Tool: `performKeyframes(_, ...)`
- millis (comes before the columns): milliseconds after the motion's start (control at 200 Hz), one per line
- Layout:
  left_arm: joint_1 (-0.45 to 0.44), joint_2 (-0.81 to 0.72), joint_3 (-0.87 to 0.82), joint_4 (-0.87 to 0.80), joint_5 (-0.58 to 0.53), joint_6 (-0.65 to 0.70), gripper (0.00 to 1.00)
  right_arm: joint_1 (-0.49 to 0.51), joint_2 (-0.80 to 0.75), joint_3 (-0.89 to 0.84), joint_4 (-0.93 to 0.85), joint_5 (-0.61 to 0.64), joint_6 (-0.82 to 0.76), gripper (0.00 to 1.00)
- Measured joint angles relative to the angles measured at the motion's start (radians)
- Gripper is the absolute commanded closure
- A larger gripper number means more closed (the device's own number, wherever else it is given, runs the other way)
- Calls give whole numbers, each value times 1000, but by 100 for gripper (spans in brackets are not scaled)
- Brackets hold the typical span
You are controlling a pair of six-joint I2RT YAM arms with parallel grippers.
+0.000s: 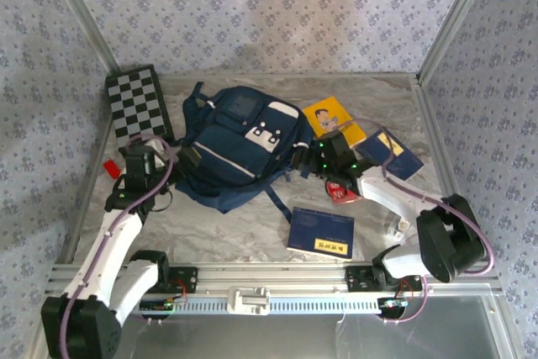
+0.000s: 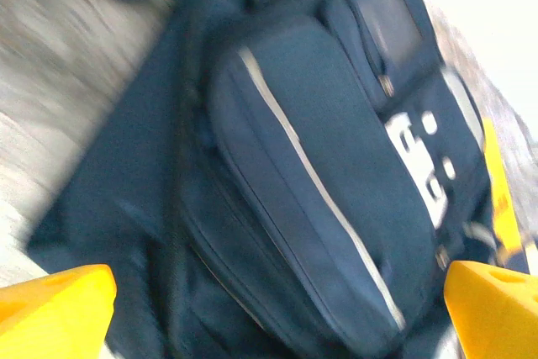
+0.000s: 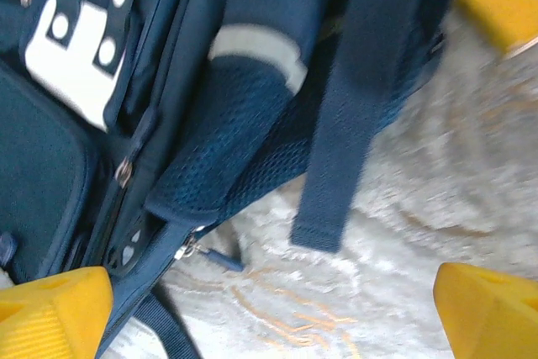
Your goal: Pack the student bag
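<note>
Our left gripper (image 2: 275,313) and right gripper (image 3: 271,313), both spread wide and holding nothing, flank the student bag (image 1: 239,145), which lies toward the far edge of the tabletop (image 1: 244,237).

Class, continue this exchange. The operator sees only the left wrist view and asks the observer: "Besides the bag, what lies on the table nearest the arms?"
Observer: A dark blue book with a yellow label lies flat in front of the bag, apart from it.
Operator: Anything at the far left?
Observer: A checkerboard lies there, left of the bag.
Operator: And the right gripper?
Observer: The right gripper is open, at the bag's right edge, near a loose strap.
</note>
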Motion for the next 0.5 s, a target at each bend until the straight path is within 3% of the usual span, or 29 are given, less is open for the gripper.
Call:
performKeyframes(135, -167, -36, -11, -47, -14, -73, 0, 30, 96, 35, 17, -58, 44, 4)
performKeyframes(305, -343, -92, -119, -23, -71, -259, 0, 10, 205, 79, 74, -128, 82, 11)
performKeyframes(505, -411, -90, -234, 11, -141, -386, 0, -17, 295, 126, 142, -172, 115, 25)
